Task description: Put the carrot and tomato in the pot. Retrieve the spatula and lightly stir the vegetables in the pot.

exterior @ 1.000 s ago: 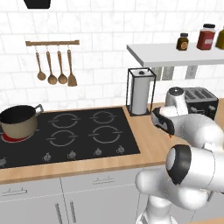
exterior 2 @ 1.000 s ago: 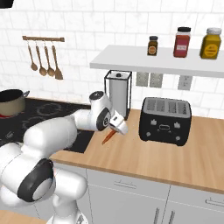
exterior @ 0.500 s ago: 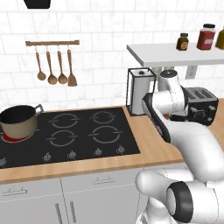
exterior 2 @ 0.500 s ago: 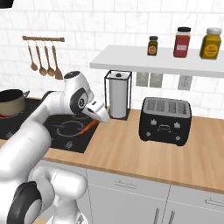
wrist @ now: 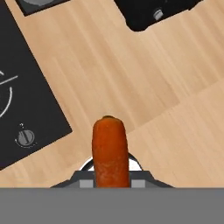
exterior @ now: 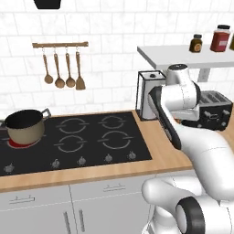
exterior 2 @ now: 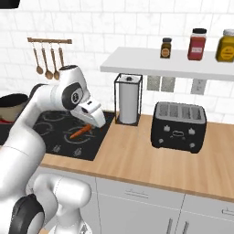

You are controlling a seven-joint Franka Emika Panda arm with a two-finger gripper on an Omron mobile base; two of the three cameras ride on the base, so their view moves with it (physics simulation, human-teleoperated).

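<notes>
Wooden countertop [wrist: 144, 78] backs the slim orange-red tapered carrot [wrist: 109, 151] at lower centre of the hand view, long axis vertical, blunt end uppermost, clamped by the gripper [wrist: 109, 177].

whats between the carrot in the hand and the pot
In the left base view, only the black cooktop with its four bare burners separates the pot from the carrot the hand holds.

The arm rises from the base and bends forward at the elbow, its wrist angled down. The claw [exterior 2: 87, 129] points downward above the surface, its jaws clamped on the carrot [exterior 2: 80, 131].
</notes>
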